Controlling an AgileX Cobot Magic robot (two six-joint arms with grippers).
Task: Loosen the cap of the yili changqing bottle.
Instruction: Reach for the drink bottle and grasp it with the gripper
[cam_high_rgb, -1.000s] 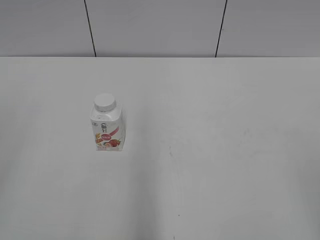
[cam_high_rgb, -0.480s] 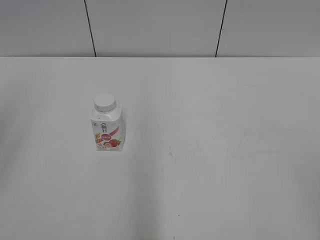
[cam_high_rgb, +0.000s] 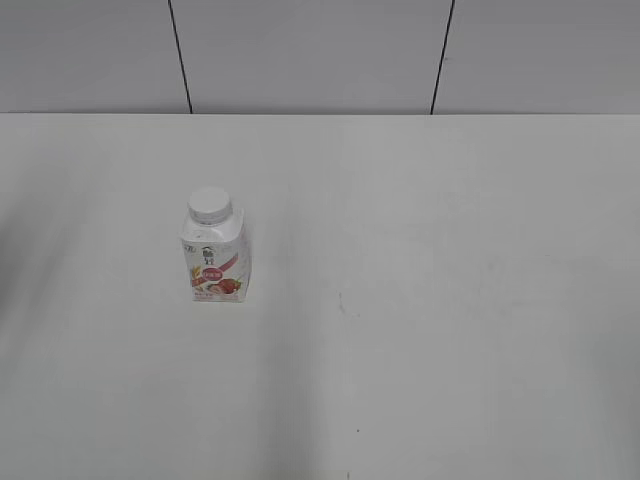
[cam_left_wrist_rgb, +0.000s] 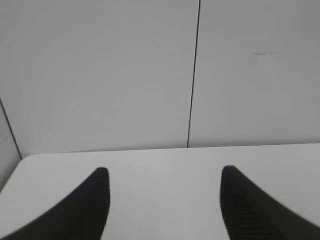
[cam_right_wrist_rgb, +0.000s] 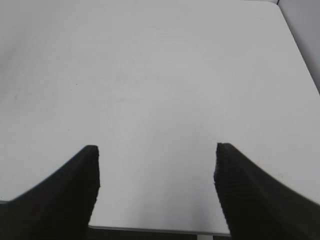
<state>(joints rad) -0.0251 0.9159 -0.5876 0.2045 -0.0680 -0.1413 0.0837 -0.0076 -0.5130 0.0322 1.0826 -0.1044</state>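
Note:
The yili changqing bottle (cam_high_rgb: 216, 262) stands upright on the white table (cam_high_rgb: 420, 300), left of the middle in the exterior view. It is white with a pink-red strawberry label. Its white ribbed cap (cam_high_rgb: 210, 205) sits on the neck. Neither arm shows in the exterior view. My left gripper (cam_left_wrist_rgb: 164, 175) is open and empty, with bare table and wall ahead of it. My right gripper (cam_right_wrist_rgb: 156, 152) is open and empty above bare table. The bottle shows in neither wrist view.
A grey panelled wall (cam_high_rgb: 320, 55) with dark seams runs behind the table. The left wrist view shows the table's far left corner (cam_left_wrist_rgb: 22, 159). The right wrist view shows the table's near edge (cam_right_wrist_rgb: 160, 231) and right edge (cam_right_wrist_rgb: 300, 55).

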